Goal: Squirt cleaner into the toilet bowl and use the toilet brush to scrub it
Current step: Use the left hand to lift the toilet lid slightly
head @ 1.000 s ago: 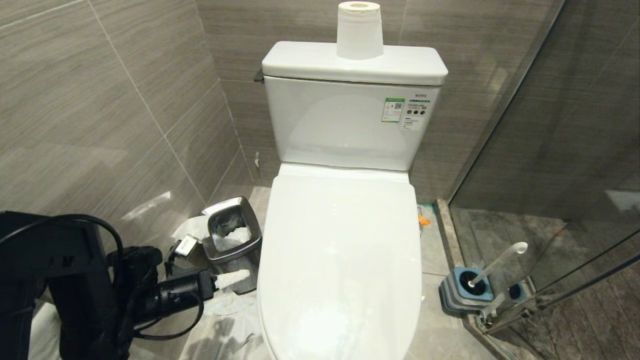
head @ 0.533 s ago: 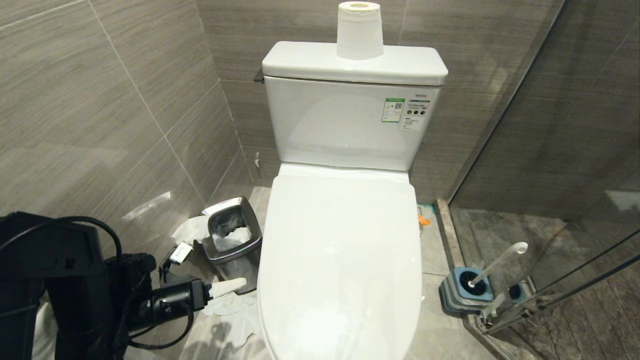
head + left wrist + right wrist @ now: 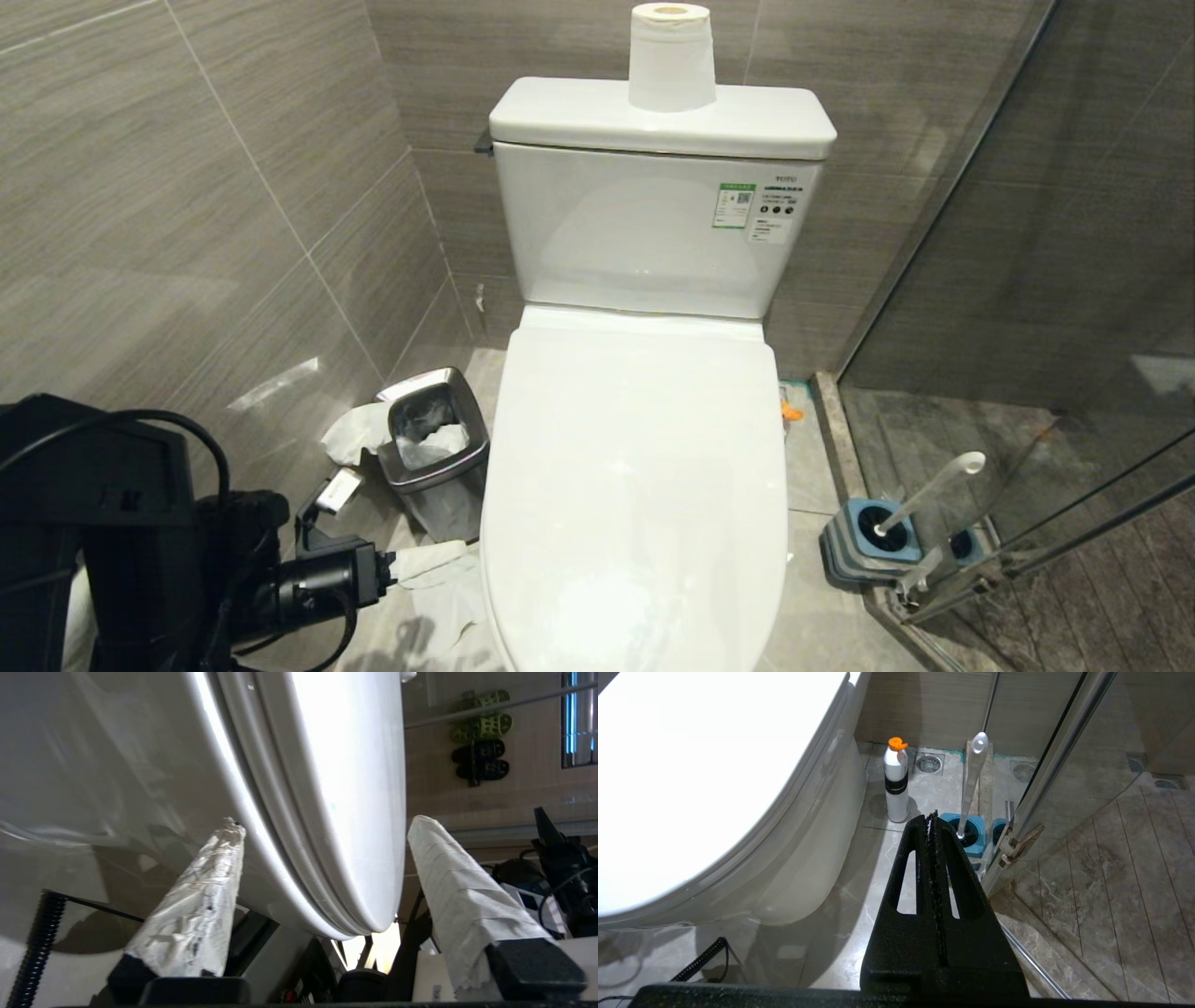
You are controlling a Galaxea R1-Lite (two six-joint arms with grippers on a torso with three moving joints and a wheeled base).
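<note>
The toilet bowl [image 3: 635,523] has its white lid down, so its inside is hidden; its outer wall [image 3: 808,868] shows in the right wrist view. My left gripper [image 3: 439,558] is low at the lid's left edge, open. Its white-wrapped fingers [image 3: 205,905] stand either side of the lid and seat edge [image 3: 327,823], and I cannot tell whether they touch it. The toilet brush [image 3: 934,487] leans in its blue holder [image 3: 873,541] on the floor to the right; its handle [image 3: 973,779] also shows beyond my shut, empty right gripper [image 3: 931,816]. No cleaner liquid is in view.
A white bottle with an orange cap [image 3: 896,784] stands on the floor beside the bowl. A steel-rimmed bin [image 3: 434,443] and loose paper [image 3: 448,597] lie left of the toilet. A paper roll [image 3: 670,56] sits on the tank. The glass shower door [image 3: 1045,779] is close on the right.
My left gripper has opened from shut. It has moved a little nearer in the head view, beside the lid's left edge. Nothing else has moved.
</note>
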